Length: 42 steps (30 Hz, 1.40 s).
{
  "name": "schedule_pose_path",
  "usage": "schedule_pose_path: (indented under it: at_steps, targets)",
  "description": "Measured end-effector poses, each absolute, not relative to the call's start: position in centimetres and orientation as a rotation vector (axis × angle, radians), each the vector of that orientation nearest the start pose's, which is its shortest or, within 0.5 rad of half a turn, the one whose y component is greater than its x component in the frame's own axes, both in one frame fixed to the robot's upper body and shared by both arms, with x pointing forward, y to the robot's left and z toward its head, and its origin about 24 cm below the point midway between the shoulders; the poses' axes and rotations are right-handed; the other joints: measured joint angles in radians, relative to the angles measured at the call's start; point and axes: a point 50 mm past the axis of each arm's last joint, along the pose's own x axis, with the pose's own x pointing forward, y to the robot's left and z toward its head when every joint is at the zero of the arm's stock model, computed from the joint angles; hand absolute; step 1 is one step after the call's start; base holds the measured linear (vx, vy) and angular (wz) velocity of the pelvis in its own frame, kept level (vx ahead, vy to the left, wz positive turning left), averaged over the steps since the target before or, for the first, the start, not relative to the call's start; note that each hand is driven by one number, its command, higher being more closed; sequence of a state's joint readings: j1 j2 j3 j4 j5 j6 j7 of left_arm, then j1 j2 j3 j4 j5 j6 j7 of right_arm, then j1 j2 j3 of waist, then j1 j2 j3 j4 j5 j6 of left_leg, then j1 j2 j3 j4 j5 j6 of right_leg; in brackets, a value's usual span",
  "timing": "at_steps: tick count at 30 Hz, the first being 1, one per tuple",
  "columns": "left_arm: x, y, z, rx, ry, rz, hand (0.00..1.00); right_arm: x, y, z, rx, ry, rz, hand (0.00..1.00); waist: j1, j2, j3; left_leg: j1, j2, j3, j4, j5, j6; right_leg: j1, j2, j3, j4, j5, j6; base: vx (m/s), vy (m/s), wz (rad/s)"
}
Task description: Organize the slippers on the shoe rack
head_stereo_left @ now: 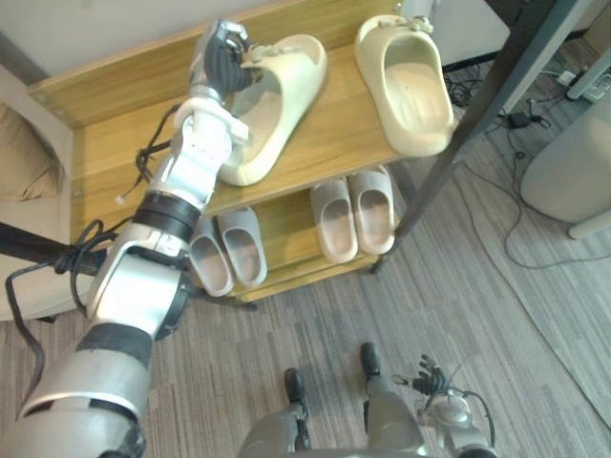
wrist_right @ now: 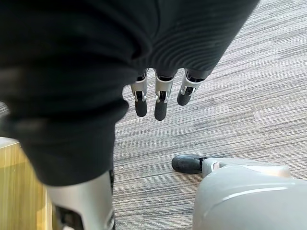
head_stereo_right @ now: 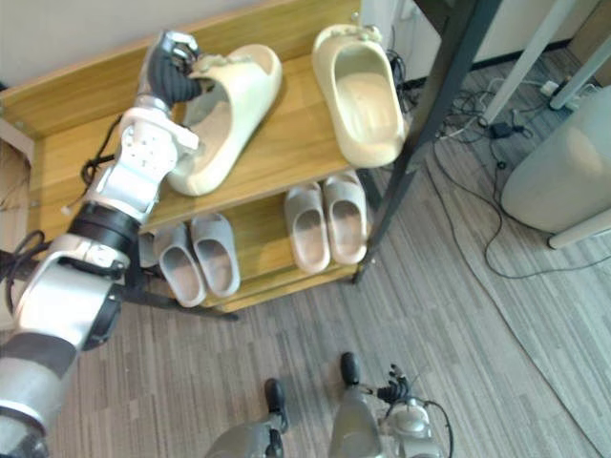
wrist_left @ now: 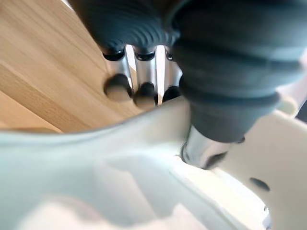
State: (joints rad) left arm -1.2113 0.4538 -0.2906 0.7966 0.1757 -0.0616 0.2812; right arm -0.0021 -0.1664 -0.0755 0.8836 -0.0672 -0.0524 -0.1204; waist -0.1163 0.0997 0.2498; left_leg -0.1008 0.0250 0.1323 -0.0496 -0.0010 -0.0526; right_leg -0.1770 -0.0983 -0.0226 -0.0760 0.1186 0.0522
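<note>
There's the left robot hand point(head_stereo_left: 221, 52) on the rack's point(head_stereo_left: 334, 138) top shelf, thumb inside the cream slipper point(head_stereo_left: 286, 105), fingers outside, pinching its side wall. Its mate point(head_stereo_left: 412, 86) lies apart on that shelf. The right robot hand point(wrist_right: 160, 98) hangs loose-fingered over the floor point(wrist_right: 240, 72).

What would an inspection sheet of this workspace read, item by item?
Surface: wooden rack, two shelves in view.
Job's things: left cream slipper askew on the top shelf, right cream slipper at its right end; grey pair and beige pair on the lower shelf.
Clutter: nothing seen.
Hands: left hand pinches the left cream slipper's side wall; right hand hangs open over the carpet.
Cables: floor cables behind the rack's right end.
Surroundings: tan cushion to the left, pale seat to the right.
</note>
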Motion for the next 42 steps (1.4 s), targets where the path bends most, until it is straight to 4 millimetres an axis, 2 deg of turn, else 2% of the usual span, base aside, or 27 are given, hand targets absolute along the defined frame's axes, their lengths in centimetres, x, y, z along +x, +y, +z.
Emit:
schedule_pose_path:
  at_steps: [5, 12, 18, 27, 32, 38, 42]
  targets:
    - [40.7, 15.4, 28.9, 0.711, -0.558, 0.2, 0.0, 16.4, -22.7, -12.3, -0.237, 0.814, -0.222, 0.0, 0.0, -0.001, 0.001, 0.003, -0.001, 0.0, 0.0, 0.001, 0.001, 0.004, -0.001, 0.0, 0.0, 0.0, 0.0, 0.0, 0.0, 0.0]
    - [40.8, 13.7, 28.3, 0.633, -0.549, 0.157, 0.0, 16.4, -22.6, -12.3, -0.237, 0.817, -0.219, 0.0, 0.001, -0.004, 0.003, 0.016, -0.004, -0.008, 0.0, 0.003, 0.004, 0.022, -0.005, -0.008, 0.0, 0.001, 0.001, -0.01, -0.003, 0.02]
    - [40.7, 13.5, 28.0, 0.583, -0.541, 0.148, 0.0, 16.4, -22.6, -12.3, -0.238, 0.819, -0.217, 0.0, 0.001, -0.004, 0.003, 0.019, -0.004, -0.012, 0.0, 0.006, 0.007, 0.026, -0.006, -0.014, 0.0, 0.002, 0.003, -0.01, -0.003, 0.01]
    - [39.7, 12.6, 28.4, 0.507, -0.612, 0.12, 0.0, 16.3, -22.4, -12.4, -0.247, 0.824, -0.204, 0.0, 0.005, -0.004, 0.003, 0.033, -0.007, -0.038, -0.001, 0.01, 0.01, 0.055, -0.011, -0.041, -0.003, 0.0, 0.005, -0.01, -0.005, 0.08]
    - [38.7, 12.2, 29.4, 0.45, -0.685, 0.111, 0.0, 16.3, -22.4, -12.4, -0.254, 0.826, -0.197, 0.0, 0.01, -0.004, 0.002, 0.032, -0.011, -0.059, -0.005, 0.021, 0.011, 0.061, -0.015, -0.06, -0.002, -0.001, 0.006, -0.03, 0.001, 0.11]
    - [37.8, 13.2, 27.7, 0.369, -0.682, 0.115, 0.0, 16.3, -22.3, -12.5, -0.266, 0.828, -0.184, 0.0, 0.016, -0.002, 0.001, 0.036, -0.011, -0.071, -0.005, 0.024, 0.01, 0.072, -0.017, -0.074, -0.001, -0.002, 0.007, -0.01, 0.001, 0.06]
    - [36.8, 14.0, 26.1, 0.312, -0.68, 0.103, 0.0, 16.2, -22.3, -12.5, -0.271, 0.833, -0.181, 0.0, 0.031, -0.001, -0.002, 0.037, -0.012, -0.079, -0.005, 0.026, 0.009, 0.078, -0.017, -0.086, -0.001, -0.002, 0.007, -0.01, 0.0, 0.07]
